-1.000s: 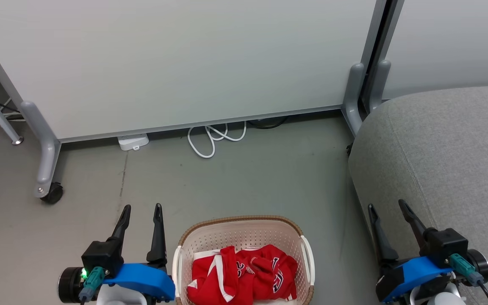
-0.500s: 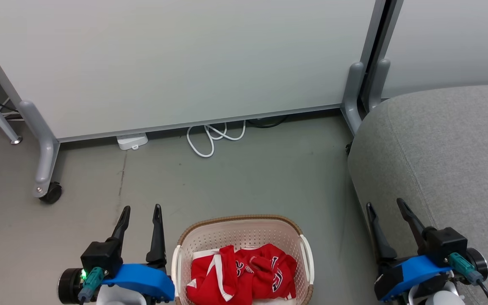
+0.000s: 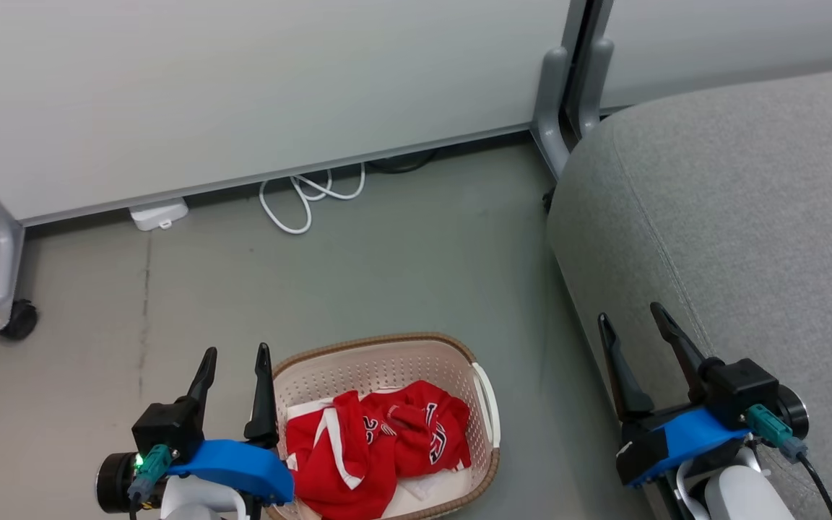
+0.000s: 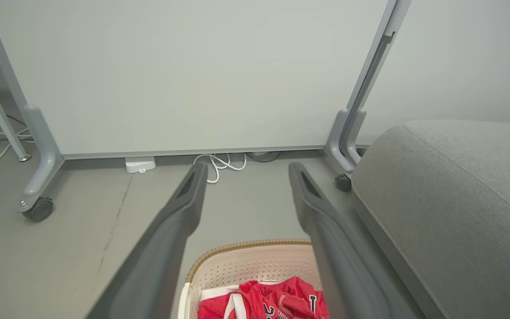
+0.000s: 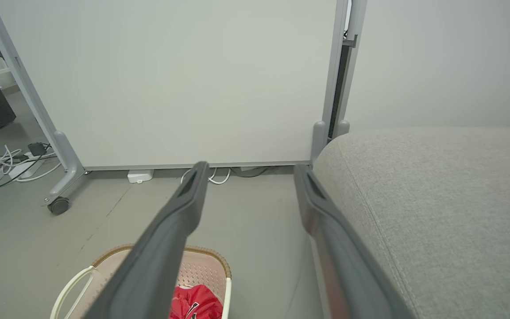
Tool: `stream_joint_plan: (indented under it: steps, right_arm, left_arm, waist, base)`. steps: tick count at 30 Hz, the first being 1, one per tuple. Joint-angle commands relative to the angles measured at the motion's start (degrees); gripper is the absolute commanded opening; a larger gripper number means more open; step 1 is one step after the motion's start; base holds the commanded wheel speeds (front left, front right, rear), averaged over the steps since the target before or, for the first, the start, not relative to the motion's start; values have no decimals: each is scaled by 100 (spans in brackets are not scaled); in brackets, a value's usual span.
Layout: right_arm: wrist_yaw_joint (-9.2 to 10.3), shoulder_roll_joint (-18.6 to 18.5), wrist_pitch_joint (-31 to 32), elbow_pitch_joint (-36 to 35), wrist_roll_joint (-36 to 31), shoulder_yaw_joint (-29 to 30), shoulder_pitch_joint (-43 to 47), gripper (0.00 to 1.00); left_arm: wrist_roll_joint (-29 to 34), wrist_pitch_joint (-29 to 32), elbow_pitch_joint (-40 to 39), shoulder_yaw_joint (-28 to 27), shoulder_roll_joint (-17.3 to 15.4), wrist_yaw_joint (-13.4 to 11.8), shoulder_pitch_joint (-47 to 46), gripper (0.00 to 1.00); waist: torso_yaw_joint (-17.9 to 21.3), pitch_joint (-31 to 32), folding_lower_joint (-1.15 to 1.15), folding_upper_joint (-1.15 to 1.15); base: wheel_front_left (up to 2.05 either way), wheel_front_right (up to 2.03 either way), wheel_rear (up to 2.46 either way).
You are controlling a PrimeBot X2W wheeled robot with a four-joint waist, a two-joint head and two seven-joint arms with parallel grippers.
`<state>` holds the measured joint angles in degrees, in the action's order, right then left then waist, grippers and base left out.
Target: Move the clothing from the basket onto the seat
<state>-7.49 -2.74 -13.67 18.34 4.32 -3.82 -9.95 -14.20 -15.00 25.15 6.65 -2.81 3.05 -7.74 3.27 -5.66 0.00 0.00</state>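
Red clothing (image 3: 376, 448) with white trim lies bunched in the cream basket (image 3: 380, 361), which stands on the floor at the bottom centre of the head view. Its brown rim shows again as the basket (image 4: 246, 257) in the left wrist view, with the clothing (image 4: 264, 301) inside. The right wrist view has the basket (image 5: 202, 266) and clothing (image 5: 193, 303) too. The grey seat (image 3: 734, 217) fills the right side. My left gripper (image 3: 234, 361) stands open just left of the basket, empty. My right gripper (image 3: 633, 318) is open beside the seat's front edge, empty.
A white partition panel (image 3: 243, 87) on grey wheeled feet (image 3: 4, 318) closes off the back. A white cable loop (image 3: 300, 202) and a small white box (image 3: 158, 214) lie at its base. More cables (image 5: 11, 164) lie at the far left of the right wrist view.
The whole head view has shifted, so the camera turned right and tilted down. The clothing still lies in the basket, which now shows closer to my left gripper, and both grippers are still open.
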Motion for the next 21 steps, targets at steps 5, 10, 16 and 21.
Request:
stream_joint_plan:
  steps: [5, 10, 16, 21]
  right_arm:
    - [-1, -23, -48, -160, 96, -128, -308, 100]
    - [-1, -20, -74, -335, 145, -184, -534, 100]
    - [-1, -16, -125, -525, 265, -251, -836, 100]
    - [-1, -17, -140, -619, 358, -351, -980, 100]
  left_arm:
    - [-108, -26, 301, -44, -18, -48, -315, 100]
    - [-111, -13, 776, -55, -42, -28, -668, 100]
    - [-101, 136, 1512, -26, -105, -57, -1298, 100]
    - [-103, 275, 2055, -7, -158, -95, -1757, 100]
  waist:
    - [560, -732, 0, 0]
    - [845, -1332, 0, 0]
    - [1064, -2067, 0, 0]
    - [1137, -2512, 0, 0]
  base:
    - [0, 0, 0]
    - [0, 0, 0]
    - [0, 0, 0]
    - [0, 0, 0]
